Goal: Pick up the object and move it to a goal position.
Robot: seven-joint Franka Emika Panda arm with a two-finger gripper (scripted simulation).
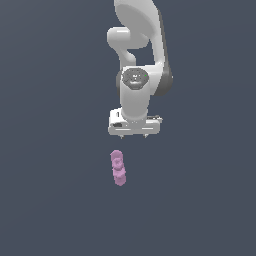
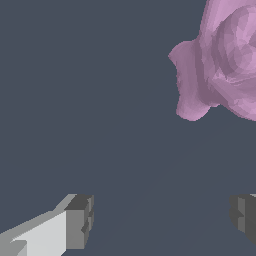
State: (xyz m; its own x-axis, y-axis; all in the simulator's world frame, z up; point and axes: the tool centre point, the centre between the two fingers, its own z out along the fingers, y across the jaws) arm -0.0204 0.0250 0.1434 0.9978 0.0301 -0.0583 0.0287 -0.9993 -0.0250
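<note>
The object [image 1: 118, 167] is a small pale pink-purple knobbly piece lying on the dark grey surface, just below the white arm in the exterior view. In the wrist view the object [image 2: 220, 60] fills one corner, large and close, off to one side of the fingers. My gripper [image 1: 134, 135] hangs above and slightly to the exterior view's right of it, apart from it. The gripper [image 2: 162, 220] is open, with one grey fingertip [image 2: 80, 220] and the other fingertip [image 2: 245, 215] wide apart and nothing between them.
A uniform dark grey surface [image 1: 50, 200] surrounds the object. The white arm [image 1: 137, 60] rises behind the gripper toward the top of the exterior view. No other objects show.
</note>
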